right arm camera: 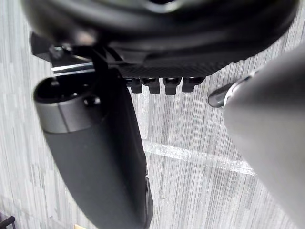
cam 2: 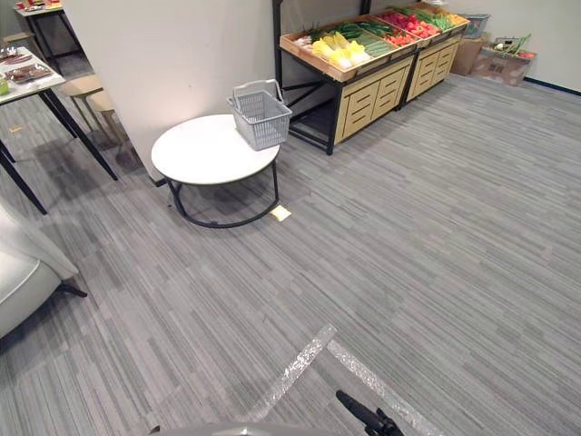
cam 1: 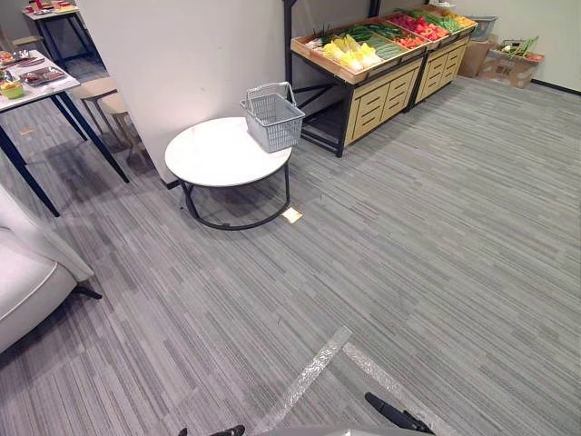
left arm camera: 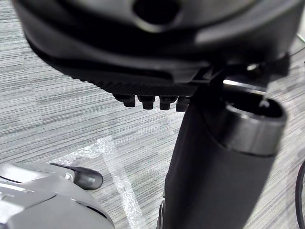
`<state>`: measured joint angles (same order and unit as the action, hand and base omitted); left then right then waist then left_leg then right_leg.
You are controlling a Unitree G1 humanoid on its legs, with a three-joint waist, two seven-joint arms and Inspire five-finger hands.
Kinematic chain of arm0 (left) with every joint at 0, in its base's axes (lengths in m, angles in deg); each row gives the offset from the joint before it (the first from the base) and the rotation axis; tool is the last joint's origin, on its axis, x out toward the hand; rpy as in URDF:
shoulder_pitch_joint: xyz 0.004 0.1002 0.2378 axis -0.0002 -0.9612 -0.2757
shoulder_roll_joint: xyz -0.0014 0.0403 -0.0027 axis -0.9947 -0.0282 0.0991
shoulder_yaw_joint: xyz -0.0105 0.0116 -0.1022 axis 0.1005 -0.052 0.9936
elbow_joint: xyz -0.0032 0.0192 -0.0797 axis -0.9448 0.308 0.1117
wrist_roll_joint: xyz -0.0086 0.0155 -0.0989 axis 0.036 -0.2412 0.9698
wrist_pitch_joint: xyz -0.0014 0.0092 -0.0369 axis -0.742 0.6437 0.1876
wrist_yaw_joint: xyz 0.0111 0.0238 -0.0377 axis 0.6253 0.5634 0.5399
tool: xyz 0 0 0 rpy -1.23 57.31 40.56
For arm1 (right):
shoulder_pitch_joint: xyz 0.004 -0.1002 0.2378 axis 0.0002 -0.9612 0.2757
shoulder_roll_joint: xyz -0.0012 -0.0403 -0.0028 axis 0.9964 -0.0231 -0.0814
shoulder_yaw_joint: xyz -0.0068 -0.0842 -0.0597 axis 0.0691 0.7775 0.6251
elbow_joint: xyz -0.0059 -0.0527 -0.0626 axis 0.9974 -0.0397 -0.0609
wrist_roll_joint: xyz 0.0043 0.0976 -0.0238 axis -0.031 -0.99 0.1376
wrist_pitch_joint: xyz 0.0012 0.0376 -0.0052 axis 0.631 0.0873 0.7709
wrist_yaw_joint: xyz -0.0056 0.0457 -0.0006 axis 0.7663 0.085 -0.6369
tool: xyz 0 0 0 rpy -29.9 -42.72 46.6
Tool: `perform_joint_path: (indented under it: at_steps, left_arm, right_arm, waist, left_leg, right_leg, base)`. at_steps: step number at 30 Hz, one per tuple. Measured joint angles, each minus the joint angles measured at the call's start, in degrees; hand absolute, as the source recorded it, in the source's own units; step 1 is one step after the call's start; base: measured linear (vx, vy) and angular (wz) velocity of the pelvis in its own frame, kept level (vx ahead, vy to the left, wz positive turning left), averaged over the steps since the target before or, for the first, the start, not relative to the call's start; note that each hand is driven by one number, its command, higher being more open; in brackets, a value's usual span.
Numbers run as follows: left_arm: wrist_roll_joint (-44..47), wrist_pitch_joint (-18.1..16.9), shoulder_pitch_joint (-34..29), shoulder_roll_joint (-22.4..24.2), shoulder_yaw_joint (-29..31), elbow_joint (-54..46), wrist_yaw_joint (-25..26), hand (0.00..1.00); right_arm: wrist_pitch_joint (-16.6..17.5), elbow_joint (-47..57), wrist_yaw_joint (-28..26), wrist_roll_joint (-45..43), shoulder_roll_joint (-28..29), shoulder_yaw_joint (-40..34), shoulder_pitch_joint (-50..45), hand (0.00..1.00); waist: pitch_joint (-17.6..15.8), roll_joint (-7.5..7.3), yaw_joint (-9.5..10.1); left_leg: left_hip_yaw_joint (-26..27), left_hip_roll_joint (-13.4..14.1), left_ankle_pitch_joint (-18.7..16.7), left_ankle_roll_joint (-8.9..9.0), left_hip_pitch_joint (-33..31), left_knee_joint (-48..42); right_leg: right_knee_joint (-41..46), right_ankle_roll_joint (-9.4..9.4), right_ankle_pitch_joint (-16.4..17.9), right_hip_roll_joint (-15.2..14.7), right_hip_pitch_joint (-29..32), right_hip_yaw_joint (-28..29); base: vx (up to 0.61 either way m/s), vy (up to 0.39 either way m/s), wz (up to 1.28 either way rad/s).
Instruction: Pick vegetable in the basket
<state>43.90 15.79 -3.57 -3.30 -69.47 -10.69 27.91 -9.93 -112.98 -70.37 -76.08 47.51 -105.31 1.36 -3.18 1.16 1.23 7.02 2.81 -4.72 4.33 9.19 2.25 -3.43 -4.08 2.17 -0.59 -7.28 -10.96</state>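
A grey wire basket [cam 1: 271,119] with its handle raised stands on the far right edge of a round white table [cam 1: 218,154]. Behind it, a wooden produce stand [cam 1: 381,54] holds yellow, green and red vegetables [cam 1: 349,53]. Both sit well ahead of me across grey carpet. In the left wrist view, my left hand [left arm camera: 119,57] hangs over the floor with relaxed fingers [left arm camera: 145,101] and nothing in it. My right hand [right arm camera: 167,52] hangs the same way, fingers [right arm camera: 164,86] loose and empty. Its dark tip [cam 1: 398,416] peeks in at the lower edge of the left eye view.
A white partition wall [cam 1: 182,54] rises behind the round table. A dining table [cam 1: 36,82] with dishes and stools [cam 1: 98,91] stands at the left, and a pale seat [cam 1: 27,282] is nearer. Tape strips [cam 1: 309,372] cross the carpet. Cardboard boxes [cam 1: 508,64] sit far right.
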Motion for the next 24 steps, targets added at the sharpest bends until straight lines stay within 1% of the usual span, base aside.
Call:
perform_joint_path:
  at_steps: [5,7,9,24]
  left_arm:
    - [0.0,-1.4,0.2,0.1,0.0,0.0,0.2,1.00]
    - [0.0,-2.5,0.1,0.2,-0.2,0.0,0.3,1.00]
    - [0.1,-3.1,0.1,0.2,-0.3,0.0,0.4,1.00]
    - [1.1,-2.0,0.2,-0.1,-0.2,-0.1,-0.9,1.00]
  right_arm:
    - [0.0,-0.3,-0.5,0.0,-0.1,0.0,0.4,1.00]
    - [0.0,-0.3,-0.5,0.0,-0.1,0.0,0.4,1.00]
    - [0.0,-0.3,-0.5,-0.1,-0.1,0.0,0.4,1.00]
    - [1.3,-0.8,-0.6,-0.1,0.2,0.0,0.5,1.00]
  waist:
    - [-0.9,0.03,0.23]
    - [-1.2,-0.03,0.25]
    - [-1.4,-0.13,0.26]
    - [-1.6,-0.60,0.39]
  left_leg:
    - [0.0,0.1,0.1,0.03,0.5,0.2]
    - [0.0,0.0,0.4,-0.43,0.7,0.7]
    - [0.0,-0.1,0.6,-0.46,0.8,1.2]
    - [-0.1,-0.2,0.9,-0.55,1.8,2.4]
  right_leg:
    - [-0.1,0.00,0.0,0.0,-0.8,-0.4]
    - [-0.1,0.01,0.0,0.0,-0.9,-0.6]
    - [-0.1,0.02,0.0,0.0,-0.8,-0.9]
    - [-0.3,0.07,0.0,-0.1,-1.0,-1.6]
  base:
    - [-0.02,-0.010,0.03]
    - [-0.04,-0.008,-0.01]
    - [0.00,0.000,0.00]
    - [-0.01,-0.004,0.01]
